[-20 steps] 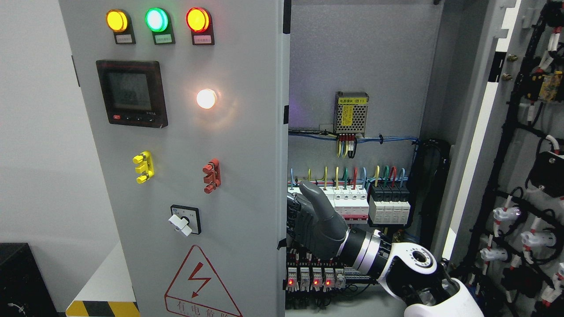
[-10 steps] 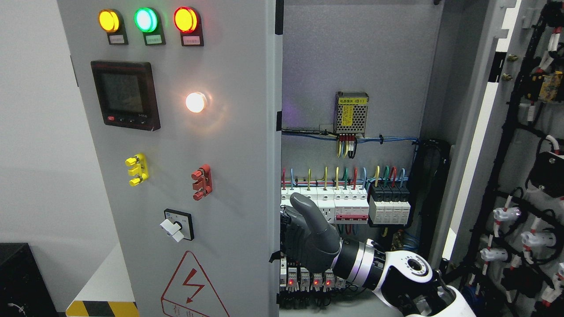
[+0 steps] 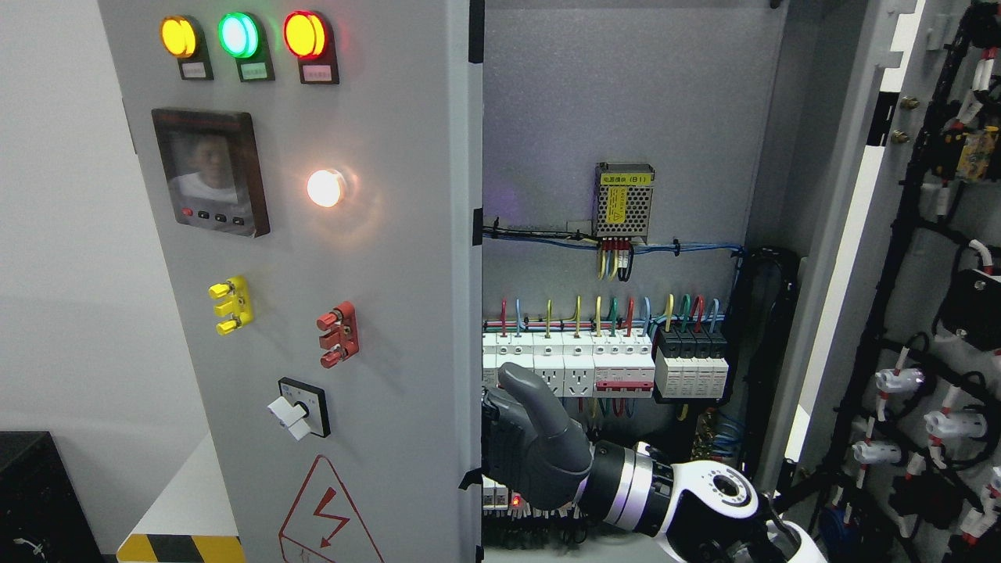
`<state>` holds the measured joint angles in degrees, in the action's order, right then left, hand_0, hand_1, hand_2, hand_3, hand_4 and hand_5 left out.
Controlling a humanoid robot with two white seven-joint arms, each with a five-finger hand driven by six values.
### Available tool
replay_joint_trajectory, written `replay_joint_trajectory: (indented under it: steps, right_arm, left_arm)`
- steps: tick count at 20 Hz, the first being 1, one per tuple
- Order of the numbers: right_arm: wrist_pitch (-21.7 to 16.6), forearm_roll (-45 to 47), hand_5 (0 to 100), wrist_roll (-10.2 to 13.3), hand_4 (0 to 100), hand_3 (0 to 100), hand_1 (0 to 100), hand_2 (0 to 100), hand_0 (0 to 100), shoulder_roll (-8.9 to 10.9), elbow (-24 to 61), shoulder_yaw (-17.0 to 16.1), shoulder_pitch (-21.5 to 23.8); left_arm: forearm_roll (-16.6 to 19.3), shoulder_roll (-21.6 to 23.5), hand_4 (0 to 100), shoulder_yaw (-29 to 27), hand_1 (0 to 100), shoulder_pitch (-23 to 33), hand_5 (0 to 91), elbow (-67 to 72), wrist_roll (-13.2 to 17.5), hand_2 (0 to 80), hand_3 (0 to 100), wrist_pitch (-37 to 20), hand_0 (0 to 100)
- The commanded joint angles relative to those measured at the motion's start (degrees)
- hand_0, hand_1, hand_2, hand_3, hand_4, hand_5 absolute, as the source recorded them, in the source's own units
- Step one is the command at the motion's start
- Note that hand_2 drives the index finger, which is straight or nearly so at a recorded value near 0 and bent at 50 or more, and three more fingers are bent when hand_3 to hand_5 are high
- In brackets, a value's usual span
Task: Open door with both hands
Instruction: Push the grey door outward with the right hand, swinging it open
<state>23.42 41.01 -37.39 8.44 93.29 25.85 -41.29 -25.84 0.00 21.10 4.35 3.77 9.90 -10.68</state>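
Note:
The grey left door (image 3: 391, 234) carries three indicator lamps, a meter screen, a lit white lamp, a rotary switch and a red warning triangle. It stands partly swung out, showing its right edge. My right hand (image 3: 500, 426), dark grey, reaches in from the lower right inside the cabinet. Its bent fingers (image 3: 494, 438) press at the door's inner edge with the thumb raised, and the fingertips are hidden behind that edge. The right door (image 3: 856, 234) stands wide open at the right, with black wiring on its inside. My left hand does not show.
Inside the cabinet are a row of white breakers (image 3: 579, 367), black breakers (image 3: 692, 363), coloured wires and a power supply (image 3: 623, 201). A black box (image 3: 35, 500) and a yellow-black striped ledge (image 3: 180, 547) lie at the lower left.
The left door has swung further out to the left, uncovering more breakers. My right hand has moved left and down with the door's edge.

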Motion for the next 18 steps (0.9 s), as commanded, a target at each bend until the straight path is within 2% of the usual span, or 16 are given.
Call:
replay_joint_trajectory:
  steps: [1, 18]
  right_arm:
    - [0.1, 0.4, 0, -0.1, 0, 0, 0, 0, 0, -0.18, 3.6, 3.7, 0.7]
    - [1.9, 3.7, 0, -0.2, 0, 0, 0, 0, 0, -2.55, 6.8, 7.2, 1.9]
  left_arm:
    - [0.0, 1.7, 0, 0.0, 0, 0.0, 0.0, 0.0, 0.0, 0.0, 0, 0.0, 0]
    - [0.0, 1.8, 0, 0.0, 0, 0.1, 0.0, 0.1, 0.0, 0.0, 0, 0.0, 0]
